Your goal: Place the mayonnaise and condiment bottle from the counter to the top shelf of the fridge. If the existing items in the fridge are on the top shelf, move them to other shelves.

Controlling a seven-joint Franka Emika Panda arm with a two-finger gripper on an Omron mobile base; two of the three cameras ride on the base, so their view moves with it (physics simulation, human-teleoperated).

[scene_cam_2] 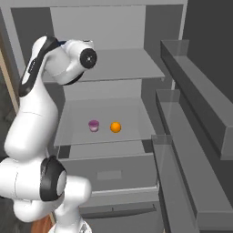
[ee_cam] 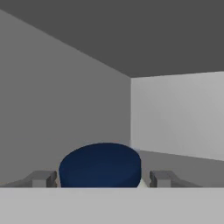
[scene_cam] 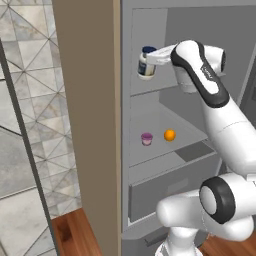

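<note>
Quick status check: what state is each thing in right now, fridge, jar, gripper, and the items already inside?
fridge: open.
mayonnaise: upright, lid on, at top shelf level.
gripper: fingers either side of the jar's lid, small gaps visible.
pink-purple cup: upright on the middle shelf.
orange fruit: beside the cup, apart.

1. The mayonnaise [scene_cam: 146, 64], a white jar with a dark blue lid, stands upright at the left front of the top shelf [scene_cam: 165, 85] in the fridge [scene_cam_2: 150, 27].
2. One shelf [scene_cam_2: 132, 132] lower, the pink-purple cup [scene_cam: 146, 138] sits with the orange fruit [scene_cam: 170, 135] at its 3 o'clock.
</note>
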